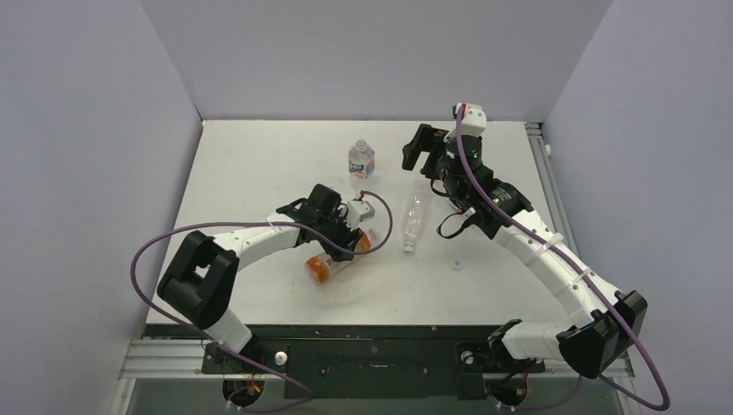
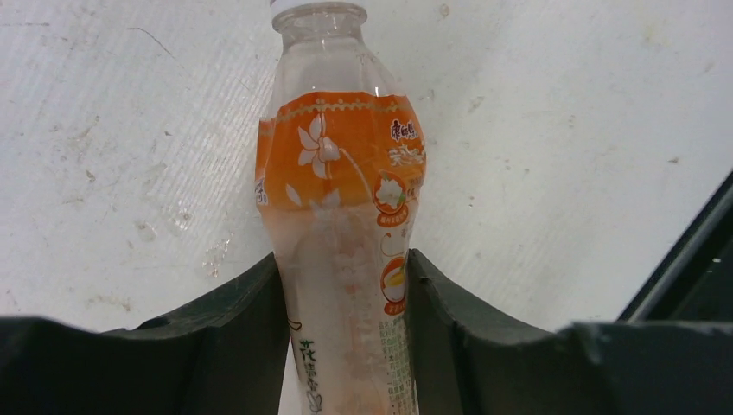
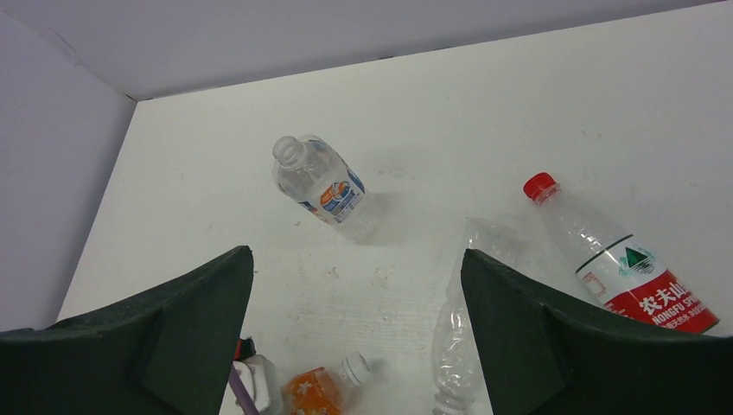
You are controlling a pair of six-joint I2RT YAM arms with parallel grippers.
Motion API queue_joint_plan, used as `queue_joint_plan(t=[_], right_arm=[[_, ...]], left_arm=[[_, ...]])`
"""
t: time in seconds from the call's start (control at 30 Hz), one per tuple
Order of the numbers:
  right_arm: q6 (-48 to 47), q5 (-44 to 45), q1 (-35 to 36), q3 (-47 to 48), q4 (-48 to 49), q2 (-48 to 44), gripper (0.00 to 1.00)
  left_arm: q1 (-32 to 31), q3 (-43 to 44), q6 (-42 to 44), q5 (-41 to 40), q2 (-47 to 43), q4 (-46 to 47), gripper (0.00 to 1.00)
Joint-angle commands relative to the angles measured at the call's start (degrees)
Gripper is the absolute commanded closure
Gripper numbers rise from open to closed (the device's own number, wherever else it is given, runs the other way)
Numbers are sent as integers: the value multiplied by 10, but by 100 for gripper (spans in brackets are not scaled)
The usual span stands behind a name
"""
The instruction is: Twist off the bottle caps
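Observation:
My left gripper [image 1: 350, 245] [image 2: 346, 270] is shut on the waist of an orange-labelled bottle [image 1: 327, 267] [image 2: 341, 199] that lies on the table. Its whitish cap [image 2: 316, 7] [image 3: 356, 368] is on the neck. My right gripper [image 1: 421, 147] [image 3: 356, 252] is open and empty, raised over the far side of the table. A bottle with a red cap [image 3: 539, 184] lies at the right of the right wrist view. A small whitish cap [image 1: 456, 264] lies loose on the table. A small upright bottle [image 1: 361, 160] [image 3: 321, 186] has an open neck.
A crushed clear bottle [image 1: 412, 220] [image 3: 455, 333] lies between the two arms, its neck toward the near edge. White walls close the table [image 1: 259, 164] at the back and both sides.

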Motion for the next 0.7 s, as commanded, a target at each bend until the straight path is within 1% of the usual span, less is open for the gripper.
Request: queue_joint_plan(t=[0.0,0.03,0.07,0.1,0.13,0.23,0.27,0.43,0.6,0.67], right_arm=[[56,-24,2,12,-23,-33,15],[62,-27,4,17,-35,-33,15],[74,-32,10,28,-40,-35,15],[79,-34,18,40,-50,-35,15],[88,-39,23,44,-51,-38,15],[99,-59,57,59,-25,-52,15],[102,-69,70,63,-19,-56,15],[98,-68,136,122,-11,-45,15],[105,-53,168,131,28,-50,14],[113,-59,175,132,47,-52,17]], left_arm=[[0,61,-58,34,-88,-31,61],[0,93,-91,45,-113,-37,61],[0,106,-105,49,-140,-34,61],[-1,122,-129,53,-155,-9,61],[-1,126,-146,54,-189,28,60],[-1,113,-187,61,-253,104,58],[-1,109,-187,69,-278,129,57],[-4,80,-167,75,-342,176,55],[-5,51,-149,95,-390,224,55],[-5,44,-145,98,-403,229,56]])
